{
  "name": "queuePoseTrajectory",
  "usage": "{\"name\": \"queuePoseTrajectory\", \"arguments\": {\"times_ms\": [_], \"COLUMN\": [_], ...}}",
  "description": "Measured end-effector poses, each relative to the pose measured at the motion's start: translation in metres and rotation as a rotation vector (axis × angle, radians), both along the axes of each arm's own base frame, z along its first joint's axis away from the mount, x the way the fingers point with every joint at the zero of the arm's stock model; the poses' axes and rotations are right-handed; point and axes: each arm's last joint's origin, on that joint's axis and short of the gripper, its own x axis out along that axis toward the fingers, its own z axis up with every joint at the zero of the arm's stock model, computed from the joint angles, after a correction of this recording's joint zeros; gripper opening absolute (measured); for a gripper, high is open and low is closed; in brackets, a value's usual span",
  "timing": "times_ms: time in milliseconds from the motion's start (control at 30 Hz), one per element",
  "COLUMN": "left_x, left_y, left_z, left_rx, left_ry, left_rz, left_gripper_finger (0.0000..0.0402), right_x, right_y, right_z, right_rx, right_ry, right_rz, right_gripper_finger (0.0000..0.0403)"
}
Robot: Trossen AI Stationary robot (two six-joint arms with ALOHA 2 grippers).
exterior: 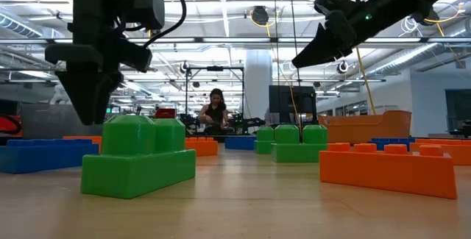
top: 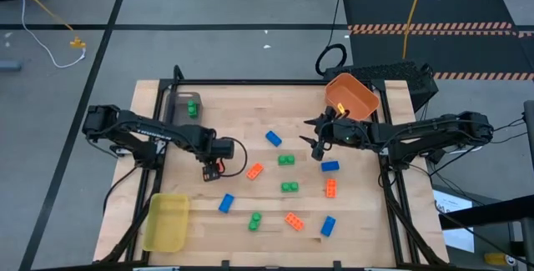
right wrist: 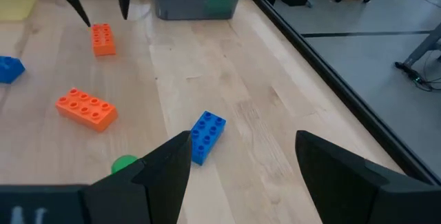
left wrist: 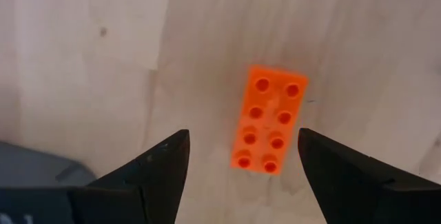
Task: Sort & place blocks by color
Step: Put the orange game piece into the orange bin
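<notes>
The left claw (top: pixel 212 171) hangs above the bench (top: pixel 242 104), spread wide and empty, just at nine o'clock of an orange block (top: pixel 254 170). In the left wrist view that block (left wrist: pixel 269 128) lies flat on the wood, studs up, between the two fingers (left wrist: pixel 155 169) but nearer one of them, and nothing touches it. The step in hand looks like the pick of this orange block.

The right claw (top: pixel 317 149) hovers near the bench's centre, at seven o'clock of the orange bin (top: pixel 351 96), also spread and holding nothing. A blue block (right wrist: pixel 206 134) lies just ahead of its fingers.

The blocks are mostly still scattered: blue ones (top: pixel 274 138) toward twelve o'clock of centre and along the six o'clock side, green ones (top: pixel 287 160) in the middle, orange ones (top: pixel 294 220) toward five o'clock. One green block (top: pixel 193 108) already sits in the grey bin (top: pixel 178 107) at ten o'clock. The yellow bin (top: pixel 167 221) at seven o'clock looks empty. Sorting is at an early stage.

Next, the left claw likely needs to centre over the orange block, drop until the fingers straddle its narrow sides, then pinch. The orange bin stands well apart, across the bench at one o'clock, so the carry would be long, or the right arm may suit it better.
</notes>
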Motion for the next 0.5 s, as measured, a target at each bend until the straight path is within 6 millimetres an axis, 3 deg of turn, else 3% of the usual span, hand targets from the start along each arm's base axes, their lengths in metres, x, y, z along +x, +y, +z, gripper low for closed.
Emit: {"name": "queuePoseTrajectory", "arguments": {"times_ms": [233, 500], "left_x": [0.001, -0.005], "left_y": [-0.002, -0.002], "left_z": [-0.002, -0.042], "left_rx": [-0.029, -0.053], "left_ry": [-0.019, 0.035], "left_rz": [-0.024, -0.022], "left_gripper_finger": [0.0272, 0.0271], "right_x": [0.000, 0.000], "right_y": [0.000, 0.000], "right_z": [0.000, 0.000], "right_rx": [0.010, 0.015], "right_ry": [-0.004, -0.006], "right_rz": [-0.004, -0.007], "right_gripper_finger": [0.0251, 0.0251]}}
